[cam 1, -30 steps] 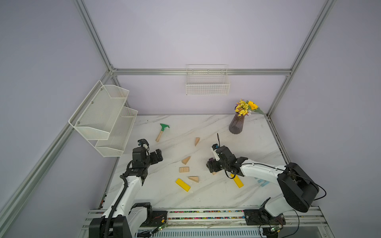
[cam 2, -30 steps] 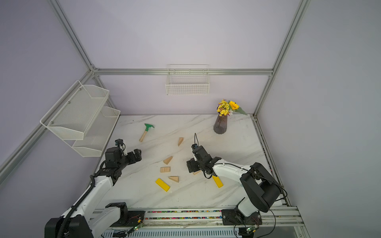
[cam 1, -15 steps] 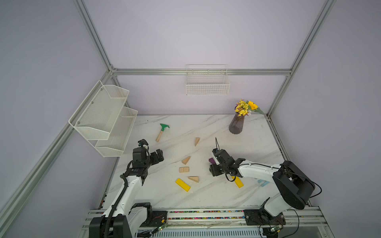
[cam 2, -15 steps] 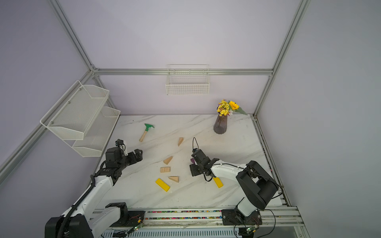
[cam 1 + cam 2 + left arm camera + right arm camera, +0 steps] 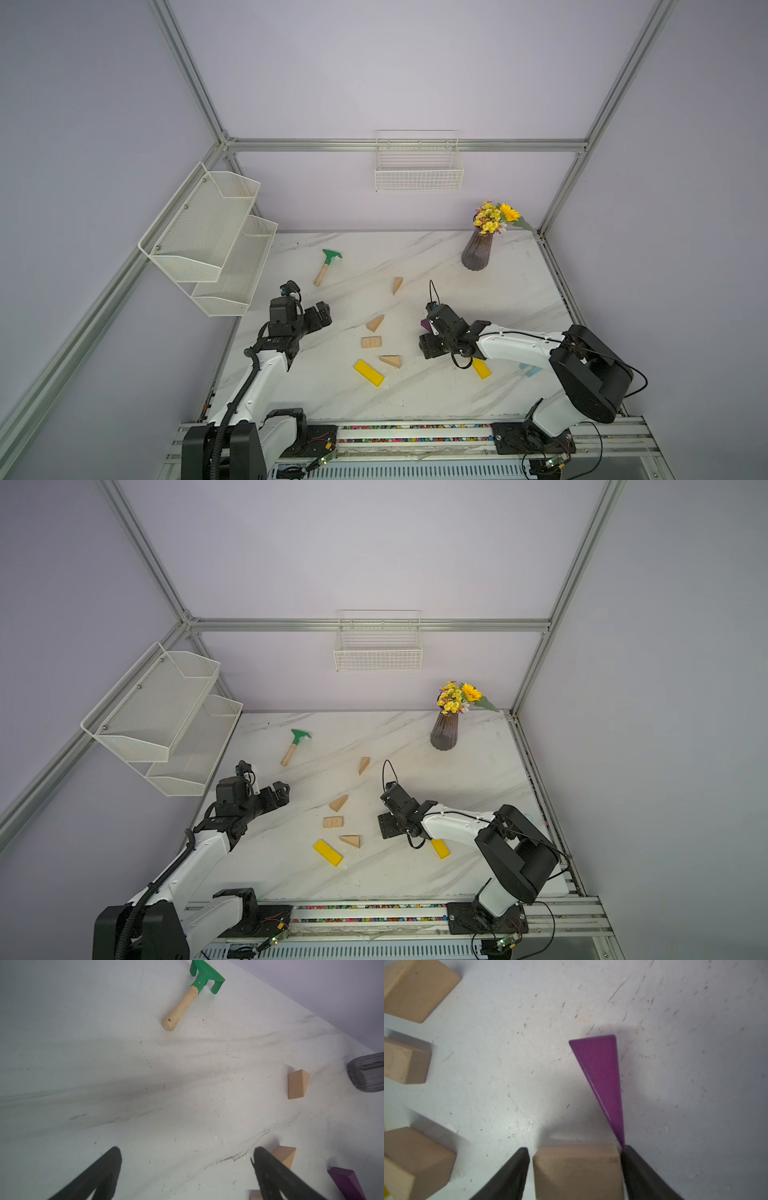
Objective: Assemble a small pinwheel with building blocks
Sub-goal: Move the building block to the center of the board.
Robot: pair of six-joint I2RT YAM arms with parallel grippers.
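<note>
Two grippers: left [image 5: 187, 1153] spread, idle; right [image 5: 576, 1148] straddles tan block [image 5: 577, 1172], gap one side.
Blocks [image 5: 371, 342]: scattered on table [image 5: 415, 395], unassembled.
Risk: finger [image 5: 639, 1167] at purple wedge [image 5: 600, 1068] tip could drag it.

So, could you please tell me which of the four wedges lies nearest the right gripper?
The purple wedge, the only coloured one: its thin tip reaches the right gripper, while the three tan wedges lie well apart.

Green rake [image 5: 327, 266], flower vase [image 5: 476, 253], wire basket [image 5: 418, 174], mesh shelves [image 5: 208, 232], marble table [image 5: 415, 399]
</note>
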